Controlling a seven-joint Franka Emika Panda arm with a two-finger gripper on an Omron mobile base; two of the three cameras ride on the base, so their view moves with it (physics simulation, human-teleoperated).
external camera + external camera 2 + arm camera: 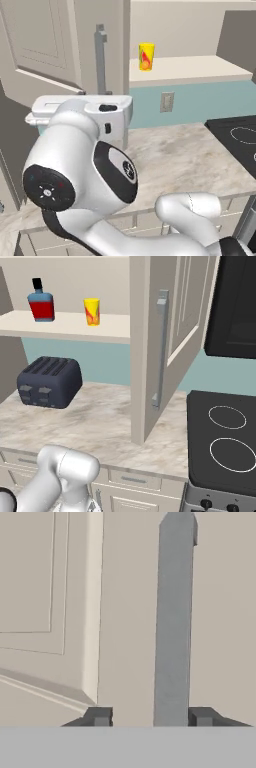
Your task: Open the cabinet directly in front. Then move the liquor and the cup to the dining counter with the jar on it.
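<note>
Cabinet: both doors stand swung outward. In the right base view the right-hand door projects toward the camera at centre frame, edge-on, its long silver handle running vertically down the face. In the left base view the left-hand door occupies the upper left of the frame, with its own silver handle at upper centre, just above the robot's white wrist.

Hand: in the hand view the two dark fingertips rise at the bottom of the frame, parted, straddling the lower end of the grey bar handle. The right tip sits just beside the bar; the left tip stands apart from it with door panel visible between. The jaws are spread and not clamped on the bar; whether the right tip touches it cannot be told.

Liquor: upright on the open cabinet shelf, upper left of the right base view.

Cup: upright on the same shelf, to the right of the bottle and apart from it; in the left base view it appears at upper centre.

Surface: marbled top below the cabinet. A dark toaster sits at left of the right base view; a black cooktop adjoins at right.
</note>
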